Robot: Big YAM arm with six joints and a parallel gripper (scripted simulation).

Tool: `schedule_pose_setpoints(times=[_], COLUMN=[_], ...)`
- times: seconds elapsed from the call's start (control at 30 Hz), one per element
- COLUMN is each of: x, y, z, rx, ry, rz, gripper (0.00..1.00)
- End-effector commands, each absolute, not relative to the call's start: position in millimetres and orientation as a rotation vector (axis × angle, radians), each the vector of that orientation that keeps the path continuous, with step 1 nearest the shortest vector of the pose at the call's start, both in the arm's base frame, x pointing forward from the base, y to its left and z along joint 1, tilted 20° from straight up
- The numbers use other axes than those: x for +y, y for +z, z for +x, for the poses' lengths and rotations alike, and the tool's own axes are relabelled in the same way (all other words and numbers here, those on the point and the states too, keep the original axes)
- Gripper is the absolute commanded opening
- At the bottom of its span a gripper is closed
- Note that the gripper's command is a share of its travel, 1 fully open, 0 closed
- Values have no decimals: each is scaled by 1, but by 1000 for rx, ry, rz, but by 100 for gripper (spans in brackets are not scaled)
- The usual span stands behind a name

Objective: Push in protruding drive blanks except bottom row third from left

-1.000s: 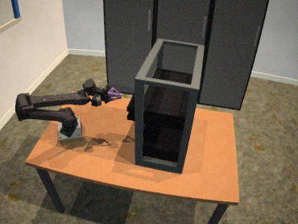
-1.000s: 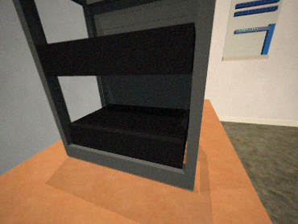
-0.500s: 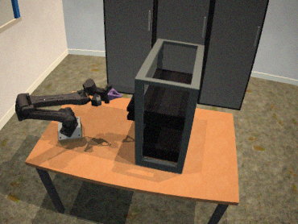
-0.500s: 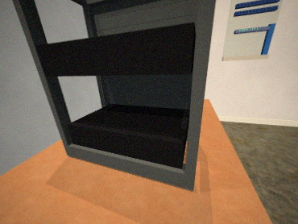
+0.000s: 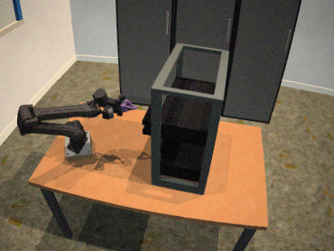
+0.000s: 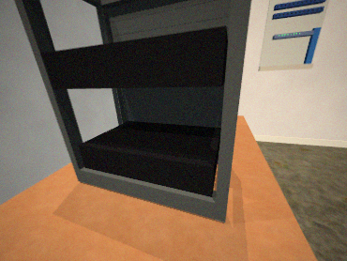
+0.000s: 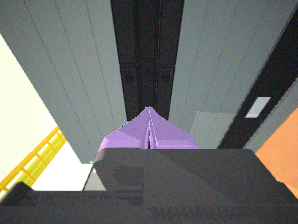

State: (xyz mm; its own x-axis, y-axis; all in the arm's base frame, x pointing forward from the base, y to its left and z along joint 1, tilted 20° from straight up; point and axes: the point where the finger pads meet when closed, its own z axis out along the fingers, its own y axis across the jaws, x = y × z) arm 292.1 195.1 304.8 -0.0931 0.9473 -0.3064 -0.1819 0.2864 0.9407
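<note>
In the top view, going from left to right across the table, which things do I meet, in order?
Arm base → shut purple gripper, holding nothing → dark drive blanks sticking out of the rack's front → grey rack → bare orange table at the right end.

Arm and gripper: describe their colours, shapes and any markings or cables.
The arm is matte black with boxy, rounded links, mounted on a light grey block base. The gripper has a dark grey, flat-topped body and two light purple wedge-shaped fingers tapering to a point. No cables or markings are visible.
</note>
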Motion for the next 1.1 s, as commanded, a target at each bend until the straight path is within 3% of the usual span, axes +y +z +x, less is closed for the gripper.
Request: schedule_pose_setpoints(times=[0.0, 0.27, 0.33, 0.37, 0.67, 0.77, 1.07], x=[212, 237, 225, 232, 239, 243, 242], y=[343, 360, 329, 361, 369, 344, 362], z=[293, 288, 291, 298, 357, 347, 352], rx=[1241, 1243, 1284, 1228, 1224, 1280, 1242], ry=[1201, 1202, 1141, 1198, 1201, 1187, 1196], rz=[808, 813, 803, 830, 825, 807, 815], gripper=[0, 0, 0, 0, 0, 0, 0])
